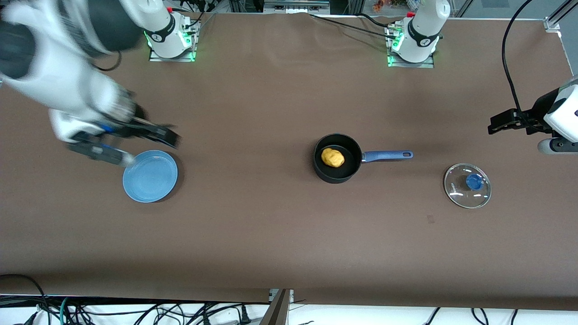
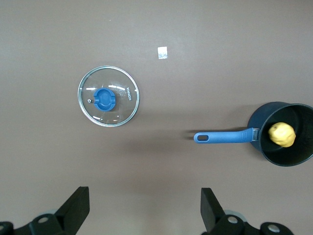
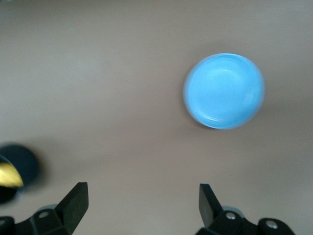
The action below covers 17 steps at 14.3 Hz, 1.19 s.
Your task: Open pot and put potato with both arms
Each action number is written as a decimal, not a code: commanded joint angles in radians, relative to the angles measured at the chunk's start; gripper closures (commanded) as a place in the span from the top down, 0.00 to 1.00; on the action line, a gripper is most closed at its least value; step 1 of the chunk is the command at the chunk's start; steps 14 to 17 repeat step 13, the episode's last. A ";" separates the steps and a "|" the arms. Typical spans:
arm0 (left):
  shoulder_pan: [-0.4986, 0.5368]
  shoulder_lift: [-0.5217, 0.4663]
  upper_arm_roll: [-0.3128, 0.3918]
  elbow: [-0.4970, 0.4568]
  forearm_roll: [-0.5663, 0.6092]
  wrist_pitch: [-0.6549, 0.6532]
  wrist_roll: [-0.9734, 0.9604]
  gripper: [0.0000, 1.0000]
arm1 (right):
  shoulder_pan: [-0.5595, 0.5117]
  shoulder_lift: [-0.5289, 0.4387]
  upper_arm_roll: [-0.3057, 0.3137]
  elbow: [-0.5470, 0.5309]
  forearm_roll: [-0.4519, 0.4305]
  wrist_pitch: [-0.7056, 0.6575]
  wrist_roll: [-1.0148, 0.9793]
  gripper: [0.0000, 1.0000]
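Observation:
The black pot (image 1: 350,169) stands uncovered at the table's middle, its blue handle (image 1: 387,155) pointing toward the left arm's end. The yellow-orange potato (image 1: 333,157) lies inside it. The glass lid (image 1: 467,185) with its blue knob lies flat on the table toward the left arm's end. My left gripper (image 1: 496,124) is open and empty, up over the table by the lid. My right gripper (image 1: 153,150) is open and empty over the light-blue plate's edge and looks blurred. The left wrist view shows the lid (image 2: 108,96), pot (image 2: 299,152), potato (image 2: 282,134) and open gripper (image 2: 145,210). The right wrist view shows the open gripper (image 3: 143,208).
A light-blue plate (image 1: 150,176) with nothing on it sits toward the right arm's end; it also shows in the right wrist view (image 3: 224,91). A small square mark (image 1: 430,219) is on the brown table nearer the front camera than the lid. Cables hang below the table's front edge.

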 commanded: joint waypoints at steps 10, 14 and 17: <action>-0.008 0.021 0.000 0.042 0.018 -0.028 -0.009 1.00 | -0.270 -0.306 0.026 -0.246 -0.094 -0.085 -0.464 1.00; -0.008 0.021 0.000 0.042 0.020 -0.030 -0.009 1.00 | -0.267 -0.279 0.029 -0.207 -0.100 -0.088 -0.476 1.00; -0.008 0.021 0.000 0.042 0.020 -0.030 -0.009 1.00 | -0.267 -0.279 0.029 -0.207 -0.100 -0.088 -0.476 1.00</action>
